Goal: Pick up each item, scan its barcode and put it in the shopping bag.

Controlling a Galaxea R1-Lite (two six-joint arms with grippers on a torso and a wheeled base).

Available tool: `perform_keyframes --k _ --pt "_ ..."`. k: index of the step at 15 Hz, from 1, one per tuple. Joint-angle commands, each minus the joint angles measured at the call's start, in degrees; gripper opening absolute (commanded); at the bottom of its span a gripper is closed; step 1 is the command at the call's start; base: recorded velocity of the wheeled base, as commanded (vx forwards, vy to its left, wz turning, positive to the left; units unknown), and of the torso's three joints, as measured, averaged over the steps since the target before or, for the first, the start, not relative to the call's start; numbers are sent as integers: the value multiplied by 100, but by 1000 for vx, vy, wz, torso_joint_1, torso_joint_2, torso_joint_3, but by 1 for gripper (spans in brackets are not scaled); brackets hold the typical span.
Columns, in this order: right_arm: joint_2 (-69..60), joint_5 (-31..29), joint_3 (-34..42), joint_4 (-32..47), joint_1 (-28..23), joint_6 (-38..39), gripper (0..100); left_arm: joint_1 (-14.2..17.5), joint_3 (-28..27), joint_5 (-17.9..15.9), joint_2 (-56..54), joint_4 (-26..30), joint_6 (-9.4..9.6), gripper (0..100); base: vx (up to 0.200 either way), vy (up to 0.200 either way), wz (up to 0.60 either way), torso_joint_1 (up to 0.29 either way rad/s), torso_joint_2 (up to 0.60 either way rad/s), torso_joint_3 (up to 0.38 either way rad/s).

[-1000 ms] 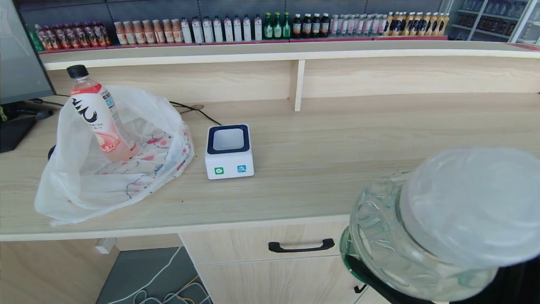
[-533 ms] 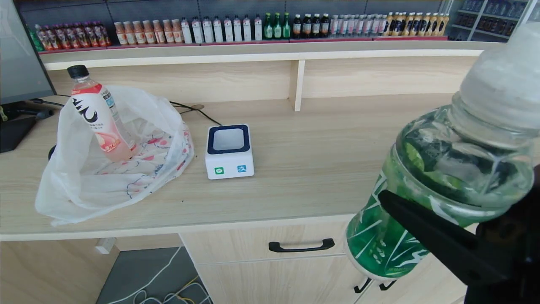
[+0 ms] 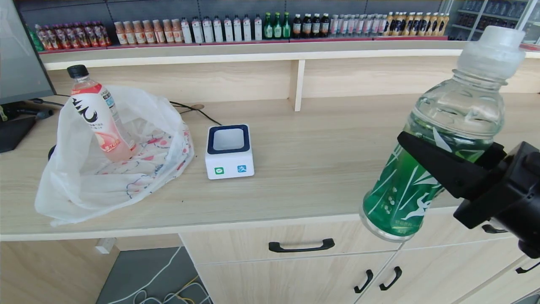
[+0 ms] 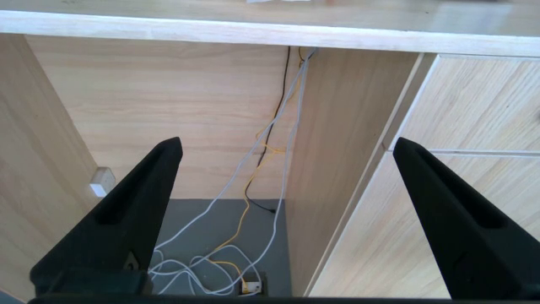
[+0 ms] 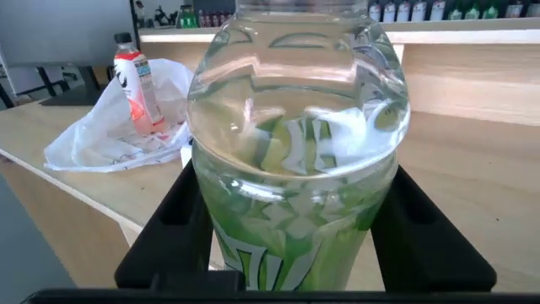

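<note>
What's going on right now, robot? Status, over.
Right claw shut on green bottle, held in the air. Left claw open, low by the cabinet. Scanner unobstructed; pink bottle in shopping bag.

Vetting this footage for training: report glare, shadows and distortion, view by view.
Head view: even lighting, only faint shadows on the counter; the green bottle in the right gripper looms large close to the camera. Right wrist view: the bottle's clear shoulder carries bright highlights and warps the background behind it. Left wrist view: the open left gripper reads as a dark silhouette against the lit wooden panels.
</note>
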Motion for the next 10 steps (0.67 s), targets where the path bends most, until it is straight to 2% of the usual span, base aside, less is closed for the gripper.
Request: perform_keyframes --k 1,4,7,10 --pt "213 0 70 -19 -113 106 0 1 0 4 -2 -2 2 100 0 0 0 0 0 0" --pt "530 0 -35 -133 -236 141 0 1 0 4 -2 -2 2 100 0 0 0 0 0 0" --pt "899 18 -536 -204 -535 176 0 1 0 4 -2 -2 -7 100 0 0 0 0 0 0" --pt "1242 0 -518 -1109 -763 -8 0 1 0 4 -2 -2 2 100 0 0 0 0 0 0"
